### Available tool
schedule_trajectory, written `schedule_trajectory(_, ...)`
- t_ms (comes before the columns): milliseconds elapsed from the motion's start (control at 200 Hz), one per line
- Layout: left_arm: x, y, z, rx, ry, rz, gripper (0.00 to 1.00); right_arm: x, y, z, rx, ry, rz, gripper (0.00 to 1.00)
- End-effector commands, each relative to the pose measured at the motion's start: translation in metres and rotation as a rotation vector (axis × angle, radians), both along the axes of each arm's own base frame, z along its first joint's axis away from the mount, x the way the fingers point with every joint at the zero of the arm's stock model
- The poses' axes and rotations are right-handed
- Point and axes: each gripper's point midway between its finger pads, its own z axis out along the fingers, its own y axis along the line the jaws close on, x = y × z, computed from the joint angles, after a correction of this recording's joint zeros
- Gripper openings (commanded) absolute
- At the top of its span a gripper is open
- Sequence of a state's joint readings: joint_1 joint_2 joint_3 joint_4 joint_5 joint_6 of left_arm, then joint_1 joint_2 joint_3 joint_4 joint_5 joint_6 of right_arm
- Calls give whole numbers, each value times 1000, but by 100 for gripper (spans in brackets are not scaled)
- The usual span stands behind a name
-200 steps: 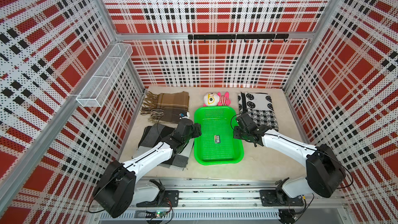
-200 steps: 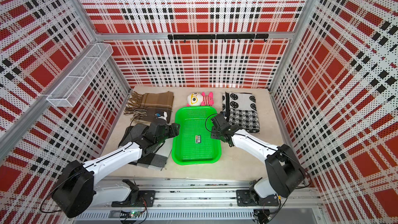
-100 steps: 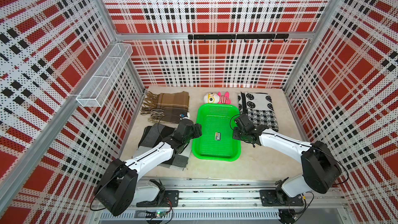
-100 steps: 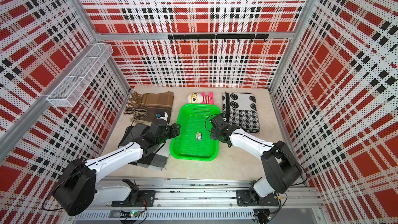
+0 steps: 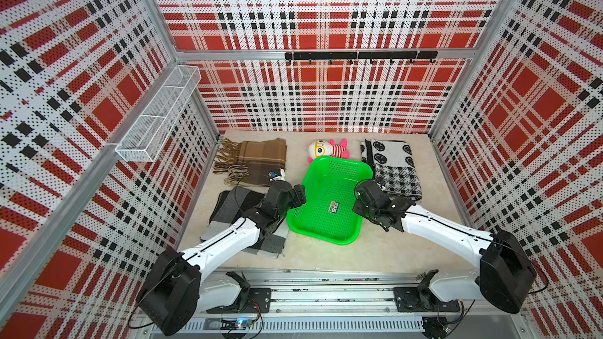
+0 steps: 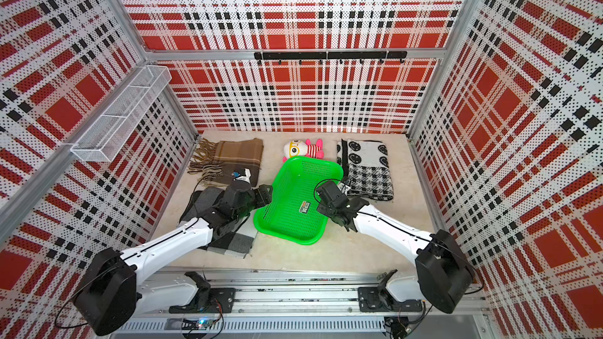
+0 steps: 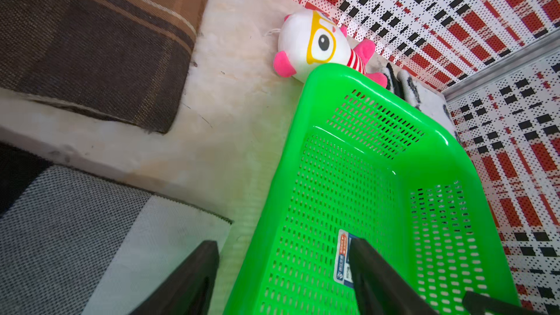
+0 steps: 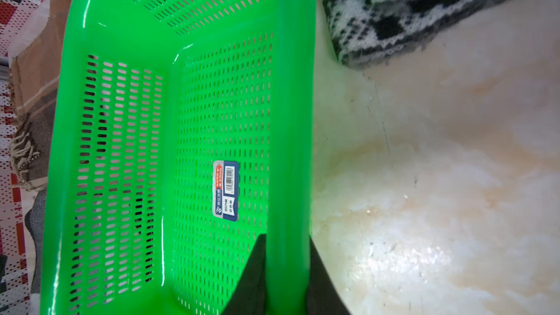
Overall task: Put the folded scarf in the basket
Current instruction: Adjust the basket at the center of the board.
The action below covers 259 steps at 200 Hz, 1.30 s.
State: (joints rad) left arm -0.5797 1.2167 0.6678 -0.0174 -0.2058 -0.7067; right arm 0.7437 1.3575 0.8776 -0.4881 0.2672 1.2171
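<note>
1. Mid-tabletop point(image 5: 326, 256): green perforated basket point(image 5: 313, 190), set askew, near end swung toward the left arm. On its floor, a small label sticker point(image 5: 334, 207).
2. Clamps the basket's right rim with the right pincer point(image 8: 288, 253). In the right wrist view, one black finger point(image 8: 248, 283) inside the wall, the other outside, both pressed against the green plastic.
3. Holds the left pincer point(image 7: 281, 242) apart, straddling the basket's left rim. One finger point(image 7: 188, 277) outside over the tabletop, the other inside above the sticker. Contact with the rim: cannot tell.
4. Three folded scarves, all flat on the tabletop, all outside the basket:
   - brown plaid fringed scarf point(image 5: 257, 161) at back left;
   - grey-and-black checked scarf point(image 5: 235, 203) at front left, partly under the left arm, just beside the basket;
   - black-and-white houndstooth scarf point(image 5: 394, 167) at back right, near edge just beside the right pincer.
5. Just behind the basket's far rim, partly hidden by it in both top views: white-and-pink plush toy point(image 7: 315, 43) with yellow glasses.
6. Left wall: white wire rack point(image 5: 160, 115). Back wall: black hook rail point(image 5: 360, 56).
</note>
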Motion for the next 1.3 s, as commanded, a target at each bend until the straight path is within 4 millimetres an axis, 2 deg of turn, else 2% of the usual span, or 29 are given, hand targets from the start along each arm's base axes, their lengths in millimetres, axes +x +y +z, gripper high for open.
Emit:
schedule_trajectory(0,-10,2,3,-39,14,32,74,-10,-5,-6,57,37,-189,0)
schedule_trajectory(135,-27,-3,-3,-87,48,34,73,-16,-8,-19,71,70,-293,0)
schedule_trajectory(361,-56,-18,-18,-165,114,22,73,-19,-7,-27,67,90,-336,0)
schedule_trajectory(401,-60,-22,-21,-172,126,21,74,-21,-6,-28,70,91,-336,3)
schedule_trajectory(491,-65,-33,-25,-194,136,9,75,-23,-3,-27,85,89,-327,21)
schedule_trajectory(521,-65,-37,-26,-200,140,-1,75,-24,-3,-26,89,85,-320,32)
schedule_trajectory(621,-66,-50,-32,-202,169,-28,75,-25,-5,-20,86,66,-312,48)
schedule_trajectory(636,-67,-51,-33,-199,174,-29,74,-25,-6,-18,84,59,-309,54)
schedule_trajectory(696,-69,-51,-41,-191,192,-22,73,-26,-11,-11,71,39,-310,66)
schedule_trajectory(802,-75,-48,-50,-185,216,-17,71,-23,-24,10,37,-39,-297,83)
schedule_trajectory(952,-82,-35,-47,-158,217,10,71,-8,-36,39,-23,-126,-219,85)
schedule_trajectory(1132,-89,-17,-33,-85,217,40,79,16,-56,46,-50,-121,-138,85)
schedule_trajectory(1293,-105,-14,-50,-64,296,0,81,32,-71,69,-137,-167,-104,86)
